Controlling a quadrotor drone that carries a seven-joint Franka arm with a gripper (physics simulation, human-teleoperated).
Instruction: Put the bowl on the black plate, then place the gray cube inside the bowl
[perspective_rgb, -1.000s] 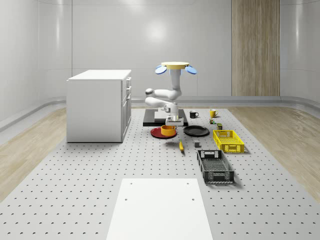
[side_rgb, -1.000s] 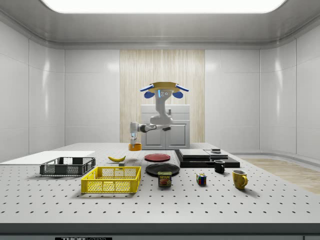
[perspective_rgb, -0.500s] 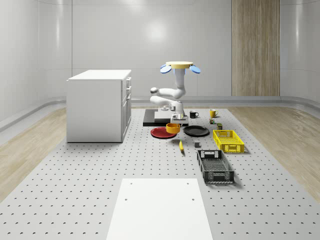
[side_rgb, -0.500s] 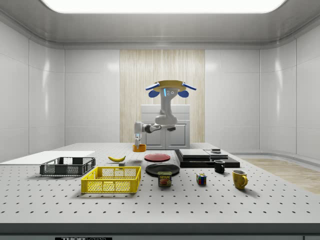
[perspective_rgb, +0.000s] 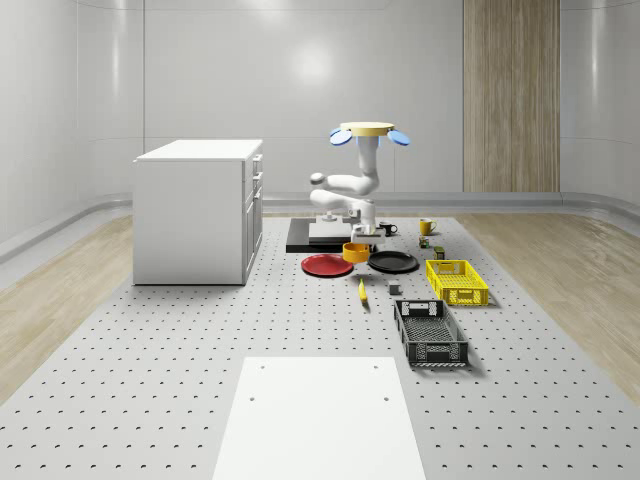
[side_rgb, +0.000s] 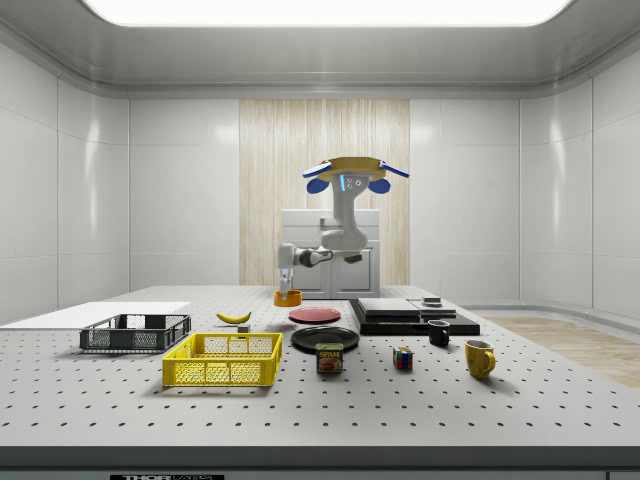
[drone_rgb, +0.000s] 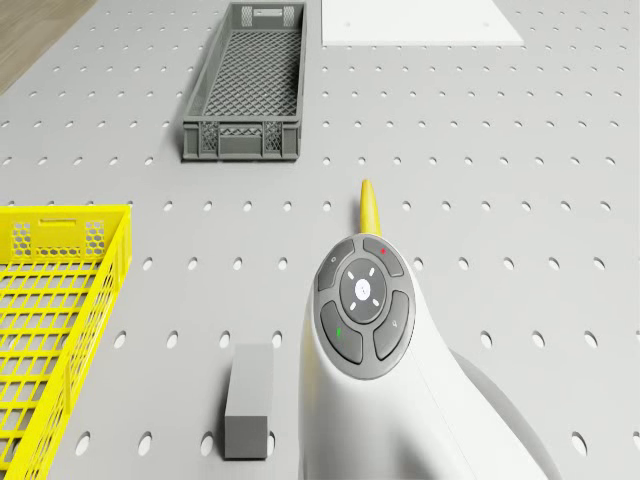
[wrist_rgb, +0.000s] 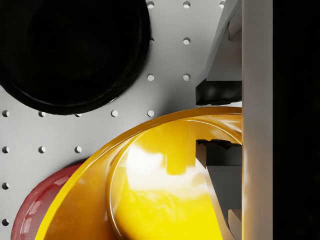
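Gripper (wrist_rgb: 218, 122) gripping 1 bowl (wrist_rgb: 150, 190); 2 plates on table

Two plates (perspective_rgb: 393, 262) (perspective_rgb: 327, 265), two crates (perspective_rgb: 431, 332) (perspective_rgb: 457, 281), two mugs (side_rgb: 479, 358) (side_rgb: 439, 333), one bowl (perspective_rgb: 356, 252), perhaps one banana (perspective_rgb: 362, 291).

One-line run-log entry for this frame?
drone: hovering above table | gripper: shut on bowl rim | bowl: airborne between red plate and black plate | gray cube: on table

Drone (perspective_rgb: 367, 131) hovering up high, arm (perspective_rgb: 352, 186) hanging off it and folded at the elbow, wrist pointing straight down. Gripper (wrist_rgb: 217, 120) clamped with one finger (wrist_rgb: 218, 92) outside and one inside the rim of the bowl (perspective_rgb: 356, 252), looks lifted, hard to say.
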